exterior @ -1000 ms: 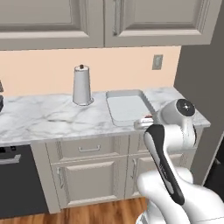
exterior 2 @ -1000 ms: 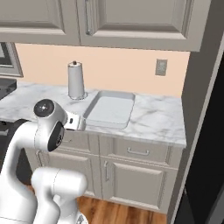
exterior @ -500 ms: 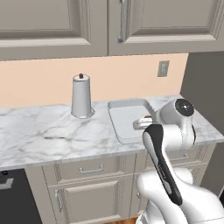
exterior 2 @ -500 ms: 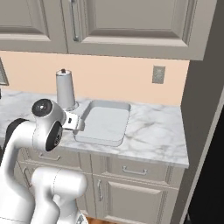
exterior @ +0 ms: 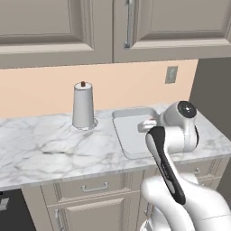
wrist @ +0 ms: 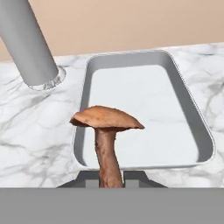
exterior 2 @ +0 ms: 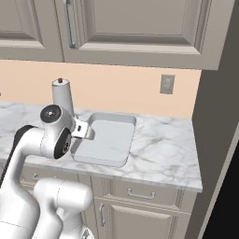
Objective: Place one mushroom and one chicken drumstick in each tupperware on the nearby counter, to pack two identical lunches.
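While the end effector (wrist: 109,183) is closed on the stem of the mushroom (wrist: 107,131), pinching it near its foot so that the cap stands upright above the fingertips, the main hazard is how little of the stem is gripped: a tall, top-heavy piece held low could pivot or slip out if the arm swings or stops sharply. In the hand view the mushroom sits at 6 o'clock, over the near rim of the tupperware (wrist: 83,109), which lies bare on the white marble table (wrist: 30,131) and stretches toward 12 o'clock. Because the mushroom looks no further in than that near rim, letting go from here could drop it onto the rim, from which it might bounce or roll onto the table rather than into the tray. A grey cylinder (wrist: 27,43) stands just beside the tray's far corner at about 10 o'clock; a wide sweep of the hand toward that side could knock it over. From the base views the wrist hovers near the tray's front edge, so a descent that is too steep could press on the rim and shove or tip the container.
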{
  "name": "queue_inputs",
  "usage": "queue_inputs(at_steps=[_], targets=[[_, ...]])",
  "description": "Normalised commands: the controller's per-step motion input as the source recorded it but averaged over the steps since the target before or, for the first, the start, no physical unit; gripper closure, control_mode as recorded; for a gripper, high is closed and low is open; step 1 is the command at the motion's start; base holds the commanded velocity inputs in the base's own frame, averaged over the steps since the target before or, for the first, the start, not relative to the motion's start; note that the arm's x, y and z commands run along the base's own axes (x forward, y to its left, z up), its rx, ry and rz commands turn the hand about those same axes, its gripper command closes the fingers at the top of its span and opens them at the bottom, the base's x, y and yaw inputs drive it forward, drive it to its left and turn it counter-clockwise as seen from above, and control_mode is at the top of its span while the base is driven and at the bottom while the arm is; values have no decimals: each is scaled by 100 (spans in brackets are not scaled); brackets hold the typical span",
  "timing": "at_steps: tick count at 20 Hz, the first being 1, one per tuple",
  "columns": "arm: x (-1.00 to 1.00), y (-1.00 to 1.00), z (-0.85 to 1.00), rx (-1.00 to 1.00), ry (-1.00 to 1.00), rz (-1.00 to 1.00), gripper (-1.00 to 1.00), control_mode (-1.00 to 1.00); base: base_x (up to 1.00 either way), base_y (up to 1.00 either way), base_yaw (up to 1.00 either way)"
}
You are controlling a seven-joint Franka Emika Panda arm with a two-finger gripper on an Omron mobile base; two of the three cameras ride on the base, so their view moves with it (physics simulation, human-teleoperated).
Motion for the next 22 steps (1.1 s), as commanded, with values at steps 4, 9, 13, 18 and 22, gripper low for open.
queue_inputs(at_steps=[4, 9, 13, 18, 22], targets=[[48, -36, -11, 0, 13, -4, 100, -100, 0, 0, 0], [68, -31, -21, 0, 16, 0, 100, -100, 0, 0, 0], [75, -19, -26, 0, 10, 0, 100, -100, 0, 0, 0], [64, -1, -33, 0, 0, 0, 100, -100, 0, 0, 0], [52, 0, -30, 0, 0, 0, 100, -100, 0, 0, 0]])
